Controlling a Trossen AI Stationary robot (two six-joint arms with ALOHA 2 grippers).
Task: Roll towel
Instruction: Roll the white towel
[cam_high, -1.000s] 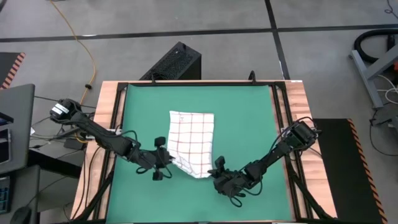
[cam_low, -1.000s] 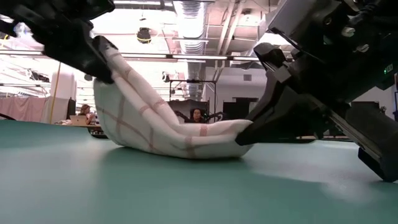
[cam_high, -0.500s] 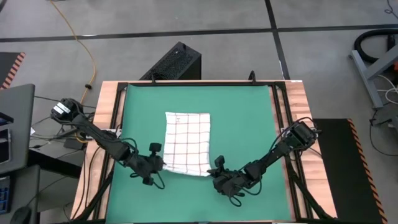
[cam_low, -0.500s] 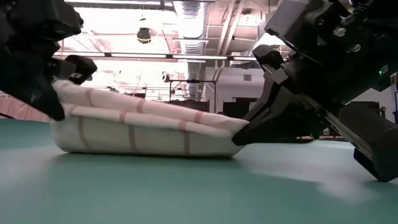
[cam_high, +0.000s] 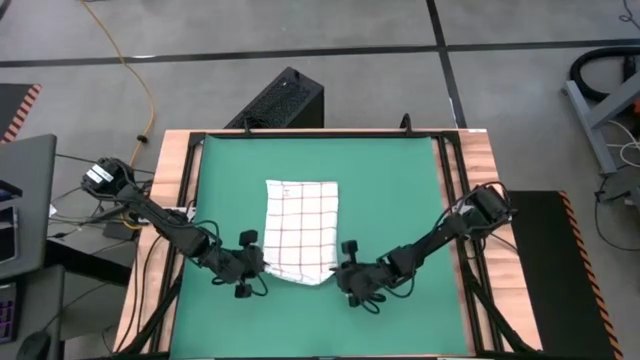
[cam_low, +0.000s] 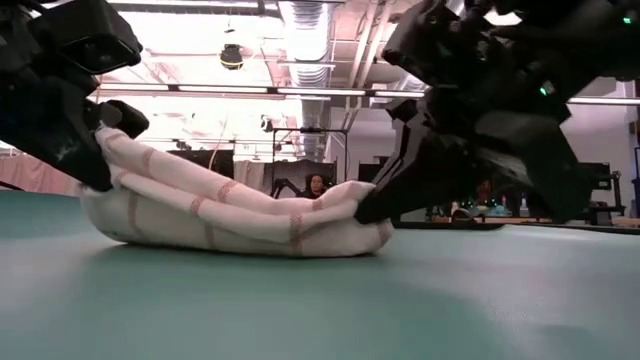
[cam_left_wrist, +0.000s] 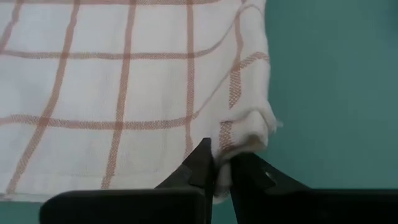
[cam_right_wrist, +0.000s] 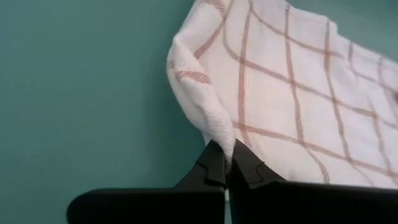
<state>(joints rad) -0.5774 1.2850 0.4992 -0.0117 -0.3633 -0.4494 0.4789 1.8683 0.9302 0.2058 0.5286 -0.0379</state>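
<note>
White red-checked towel (cam_high: 300, 230) lies folded, near edge lifted

Since a second ago your left gripper (cam_high: 252, 270) has moved down with the towel's (cam_high: 300, 228) near-left corner, and the cloth it held tall and bunched up has come down low over the green mat (cam_high: 390, 190). In the overhead view the towel went from a skewed shape with its near edge dragged toward your right gripper (cam_high: 345, 279) to a squarer one. In the last half second your right gripper has shifted slightly up the table and lifted its corner, so the near edge now shows a raised fold at that end in the low view.
</note>
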